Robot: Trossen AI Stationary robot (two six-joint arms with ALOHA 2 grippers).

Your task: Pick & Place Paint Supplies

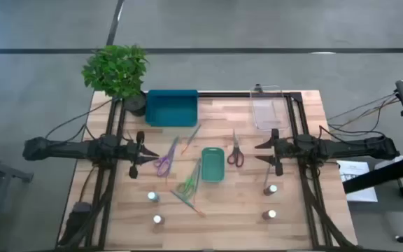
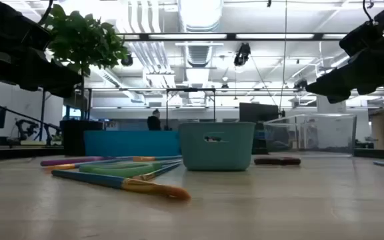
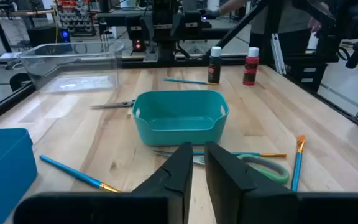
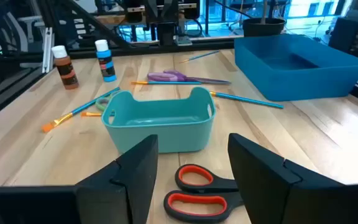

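Nearest on the bench (image 1: pixel 306 231), four white-capped pots are standing: two at the left (image 1: pixel 152 197) (image 1: pixel 157 220) and two at the right (image 1: pixel 272 189) (image 1: pixel 271 214). Just beyond the left pair, a brush (image 1: pixel 189 204) and the green scissors (image 1: pixel 186 185) are lying near the small teal tray (image 1: pixel 213 163).

At the middle of the bench nothing is held yet. The left arm (image 1: pixel 68 148) is kept above the bench, and its jaws are nearly closed and empty, pointing toward the purple scissors (image 1: pixel 164 162). The jaws of the right arm (image 1: pixel 341 148) are about half open and empty, and the red scissors (image 4: pixel 197 190) are seen directly ahead of them, between these jaws and the teal tray.

The red scissors are probably to be picked first. They lie flat and thin, so the right jaws should be lowered almost to the wood and closed across the pivot, not over the handle loops, where a slip is likely. The teal tray just behind should not be pushed.

At the far edge, the blue tray (image 1: pixel 171 107) and the clear tray (image 1: pixel 268 112) are waiting; which one is meant cannot be told.
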